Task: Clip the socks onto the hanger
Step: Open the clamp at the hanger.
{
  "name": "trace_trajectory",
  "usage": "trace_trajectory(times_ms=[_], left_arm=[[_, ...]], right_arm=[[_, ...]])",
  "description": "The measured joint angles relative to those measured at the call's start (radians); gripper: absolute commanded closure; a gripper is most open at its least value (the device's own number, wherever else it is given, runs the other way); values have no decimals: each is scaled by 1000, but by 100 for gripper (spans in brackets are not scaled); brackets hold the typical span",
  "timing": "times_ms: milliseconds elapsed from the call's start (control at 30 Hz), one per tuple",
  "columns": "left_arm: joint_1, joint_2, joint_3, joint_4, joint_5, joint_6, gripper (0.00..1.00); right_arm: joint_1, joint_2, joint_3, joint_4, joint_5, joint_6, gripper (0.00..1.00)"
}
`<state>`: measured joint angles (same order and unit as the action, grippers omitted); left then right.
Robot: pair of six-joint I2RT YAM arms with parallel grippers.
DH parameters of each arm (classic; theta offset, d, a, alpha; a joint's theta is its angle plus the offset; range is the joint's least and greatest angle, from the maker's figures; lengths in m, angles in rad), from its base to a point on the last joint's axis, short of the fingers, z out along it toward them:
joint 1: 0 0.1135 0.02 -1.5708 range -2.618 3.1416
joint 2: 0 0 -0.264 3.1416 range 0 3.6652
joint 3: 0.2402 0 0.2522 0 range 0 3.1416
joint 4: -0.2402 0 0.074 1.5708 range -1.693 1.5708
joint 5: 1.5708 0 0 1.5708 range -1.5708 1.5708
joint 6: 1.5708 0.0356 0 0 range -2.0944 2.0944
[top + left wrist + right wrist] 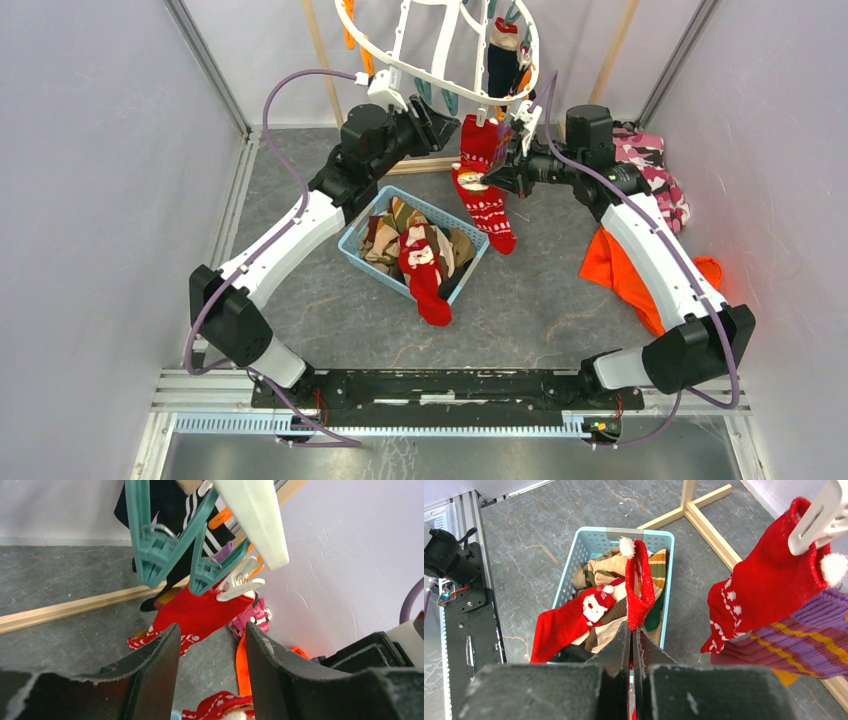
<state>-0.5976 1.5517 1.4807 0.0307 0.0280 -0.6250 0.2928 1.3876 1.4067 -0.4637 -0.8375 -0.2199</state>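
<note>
Clipping is under way: the right gripper, pinching a red pom-pom sock, holds it near the hanger, while the left gripper, spread and empty facing a teal clip, probably needs to squeeze it open next

A: Any text, labels or numbers legible?
B: None. The red sock shows white patterns and a face picture only. Pale marks on the black base rail are possibly print, but too small to read.
</note>
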Motion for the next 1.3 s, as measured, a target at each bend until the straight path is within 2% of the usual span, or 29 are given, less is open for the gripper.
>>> trace_trajectory(times_ms=[100, 200, 267, 500, 700, 967, 1300], left_arm=[[0, -21, -41, 21, 6, 7, 66], [0, -101, -148, 15, 8, 11, 88], [0, -163, -211, 5, 11, 4, 97], [-53, -291, -336, 12, 35, -72, 98], [-129, -208, -351, 24, 34, -108, 98], [-130, -55, -281, 19, 70, -108, 98], [-130, -45, -267, -16, 81, -87, 97]], right_arm=[[-7, -5, -10, 2, 1, 7, 100], [-21, -14, -19, 2, 5, 13, 100], [-25, -18, -19, 3, 5, 16, 100], [-21, -19, -19, 15, 5, 45, 100], [48, -14, -19, 32, -8, 51, 100], [148, -14, -26, 36, -55, 27, 100], [172, -14, -91, 36, -88, -40, 100]])
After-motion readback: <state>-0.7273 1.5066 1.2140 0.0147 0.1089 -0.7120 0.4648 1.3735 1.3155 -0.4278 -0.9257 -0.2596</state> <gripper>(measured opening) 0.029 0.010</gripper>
